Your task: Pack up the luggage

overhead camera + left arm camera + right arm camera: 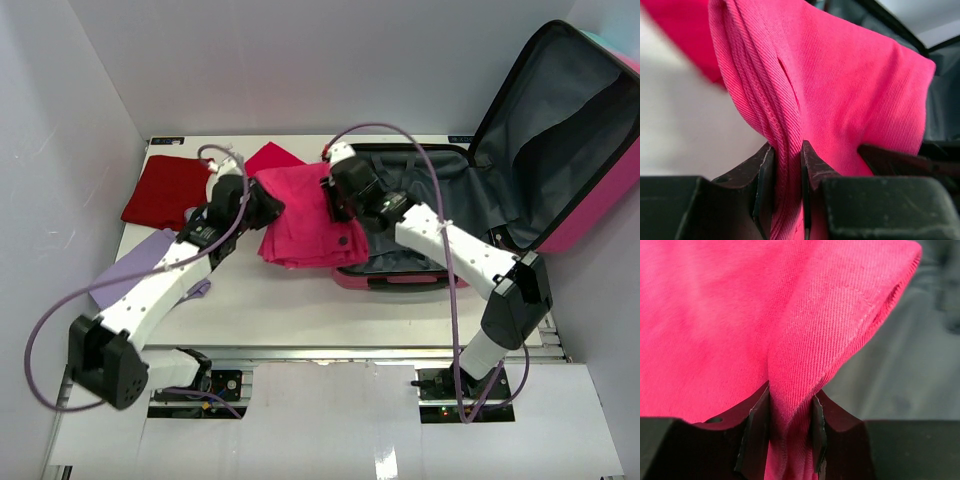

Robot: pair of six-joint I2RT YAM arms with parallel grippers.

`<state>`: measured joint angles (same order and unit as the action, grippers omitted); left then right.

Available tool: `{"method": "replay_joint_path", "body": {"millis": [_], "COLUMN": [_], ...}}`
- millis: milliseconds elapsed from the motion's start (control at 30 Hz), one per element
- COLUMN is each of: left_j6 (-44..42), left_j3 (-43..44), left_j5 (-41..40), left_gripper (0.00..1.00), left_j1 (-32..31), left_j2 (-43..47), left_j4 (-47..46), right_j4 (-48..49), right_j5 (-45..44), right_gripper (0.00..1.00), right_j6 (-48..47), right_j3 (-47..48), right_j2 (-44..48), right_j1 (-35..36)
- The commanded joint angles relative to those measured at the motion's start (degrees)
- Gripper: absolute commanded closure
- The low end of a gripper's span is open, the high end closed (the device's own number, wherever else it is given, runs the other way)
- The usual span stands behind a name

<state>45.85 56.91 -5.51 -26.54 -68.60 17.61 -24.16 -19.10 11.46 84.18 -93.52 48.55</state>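
The luggage [570, 160] lies open at the right, its lid raised and its grey lining [450, 185] showing. A folded pink garment [305, 215] hangs between my two grippers, over the case's left rim and the table. My left gripper [268, 205] is shut on the garment's left edge; in the left wrist view the folded pink garment [840, 90] is pinched between the fingers [765, 170]. My right gripper [335, 195] is shut on the right edge; in the right wrist view the pink garment [805, 340] bunches between the fingers [757, 425], with grey lining [905, 370] behind.
A dark red garment [165, 190] lies at the back left of the white table [290, 300]. A lilac garment [140, 262] lies under the left arm. Another pink piece [272, 157] lies behind the held one. White walls close in the sides and back.
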Motion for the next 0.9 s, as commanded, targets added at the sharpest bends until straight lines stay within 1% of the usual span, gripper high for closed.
{"method": "replay_joint_path", "body": {"millis": [0, 33, 133, 233, 267, 333, 400, 467, 533, 633, 767, 867], "left_j6": [-1.6, -2.1, -2.7, -3.6, -3.5, -3.2, -3.8, -4.1, -4.3, -5.4, -5.8, -5.8], "left_j3": [11.4, 11.6, 24.0, 34.5, 36.3, 41.3, 45.3, 49.2, 50.7, 50.5, 47.8, 46.1], "left_j5": [-1.2, -1.2, 0.4, 0.1, -0.1, 1.1, 1.2, -0.1, -1.7, -4.7, -10.2, -12.4], "left_gripper": [1.0, 1.0, 1.0, 1.0, 1.0, 1.0, 1.0, 1.0, 1.0, 1.0, 1.0, 1.0], "left_j1": [-7.5, -7.6, -11.9, -14.9, -15.0, -15.1, -15.1, -15.1, -15.1, -15.1, -15.1, -15.1], "left_j2": [-9.5, -12.1, -24.5, -33.4, -37.1, -41.8, -47.8, -50.6, -53.4, -55.5, -55.8, -55.3], "left_j4": [-7.8, -7.8, -6.5, -5.6, -5.1, -5.0, -4.1, -2.6, -2.3, -2.4, -2.6, -3.6], "right_j4": [2.7, 2.7, 2.4, 3.4, 3.6, 5.2, 6.8, 7.7, 7.8, 8.9, 13.2, 15.2], "right_j5": [4.9, 6.2, 8.3, 9.1, 10.2, 13.4, 17.1, 19.5, 21.5, 23.8, 25.1, 25.4], "right_gripper": [0.92, 0.92, 0.92, 0.92, 0.92, 0.92, 0.92, 0.92, 0.92, 0.92, 0.92, 0.92], "right_j6": [-1.6, -1.9, -2.1, -2.9, -3.1, -2.8, -1.0, -0.9, -0.8, -0.1, 0.5, 0.4], "right_j3": [1.7, 1.5, -0.6, -1.8, -1.8, -2.1, -2.4, -1.7, -0.2, -0.7, -3.9, -3.9], "right_j2": [4.7, 4.8, 5.9, 5.9, 5.4, 4.2, 2.1, -0.5, -2.7, -6.3, -8.5, -10.2], "right_j1": [-9.7, -11.4, -17.2, -22.6, -23.9, -28.5, -31.3, -34.1, -35.7, -37.7, -37.7, -37.7]}}
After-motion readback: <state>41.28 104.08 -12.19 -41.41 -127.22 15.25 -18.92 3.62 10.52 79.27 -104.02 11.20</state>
